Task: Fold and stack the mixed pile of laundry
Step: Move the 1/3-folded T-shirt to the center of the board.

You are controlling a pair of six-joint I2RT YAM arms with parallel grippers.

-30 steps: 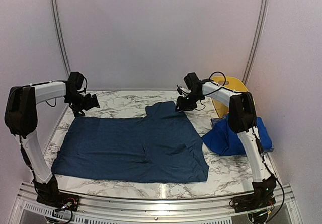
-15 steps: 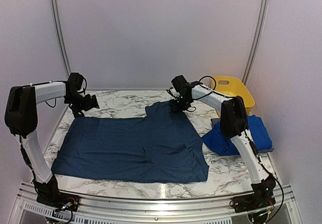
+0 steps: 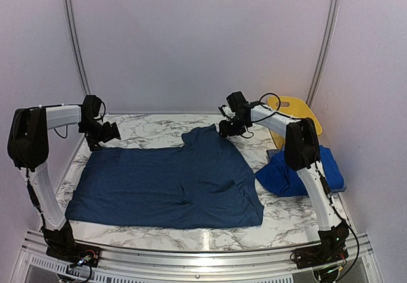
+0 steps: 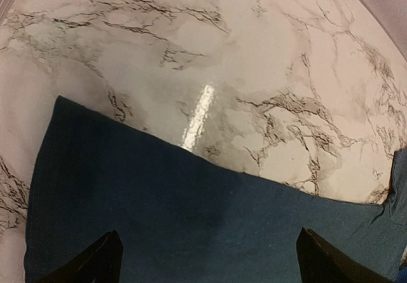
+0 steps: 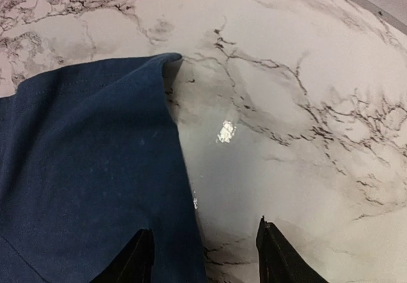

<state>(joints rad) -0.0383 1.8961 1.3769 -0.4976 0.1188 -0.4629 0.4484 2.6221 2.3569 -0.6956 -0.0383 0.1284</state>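
- We see left fingers point(image 4: 95, 262) spread wide w/ nothing held, above dark denim-blue cloth garment point(image 4: 191, 219).
- Right fingers point(image 5: 141, 257) partly open, empty, by garment's corner on marble desk point(image 5: 286, 105).

Three views: one high and wide, two low and close.
Your top camera looks down from high at the near side over the whole bench point(image 3: 159, 125). Each wrist camera peers steeply down, close in, with its fingers point(image 4: 95, 264) at the lower frame edge. All three share the far edge of the dark blue garment point(image 3: 165, 184).

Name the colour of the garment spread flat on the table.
Dark denim blue garment; top external view.
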